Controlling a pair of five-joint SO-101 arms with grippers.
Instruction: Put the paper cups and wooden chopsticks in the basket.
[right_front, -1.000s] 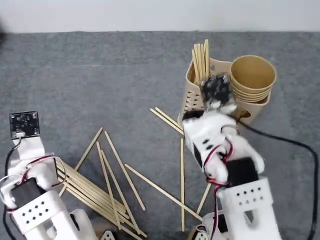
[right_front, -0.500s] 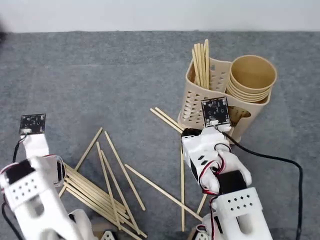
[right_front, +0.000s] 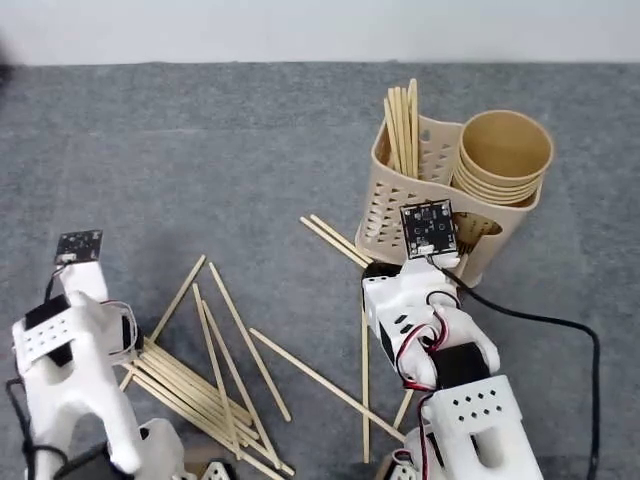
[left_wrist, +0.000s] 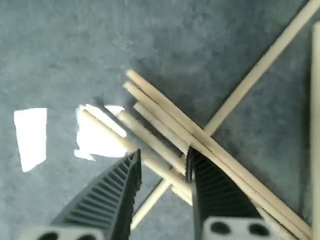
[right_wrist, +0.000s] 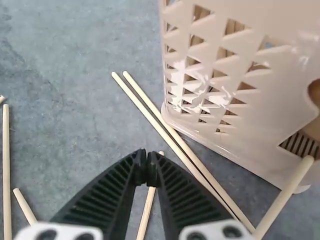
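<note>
Grey carpet (right_front: 250, 150) is strewn with wooden chopsticks (right_front: 190, 392). Over a bundle, the left gripper (left_wrist: 162, 167) is held partly open, nothing gripped; the right gripper (right_wrist: 146, 167) is pressed closed, empty. Beyond, paper cups (right_front: 505, 150) are stacked in the basket (right_front: 385, 205).

The table cover (right_front: 200, 150) is grey cloth, kind of a felt or low carpet, fuzzy and totally matt. The chopsticks (left_wrist: 165, 117) are pale bare wood, smooth, with no varnish shine that I can see. The basket (right_wrist: 240, 100) is beige plastic, hard and pretty glossy, with white glare spots on the cut-out wall. The cups (right_front: 505, 145) look like plain brown paper, matt, with rolled rims. The arms (right_front: 480, 415) are white plastic shells, satin at most. The left gripper (left_wrist: 162, 160) and right gripper (right_wrist: 147, 162) have black plastic fingers (left_wrist: 112, 200), matt, with fine ribbing on the inner faces.
</note>
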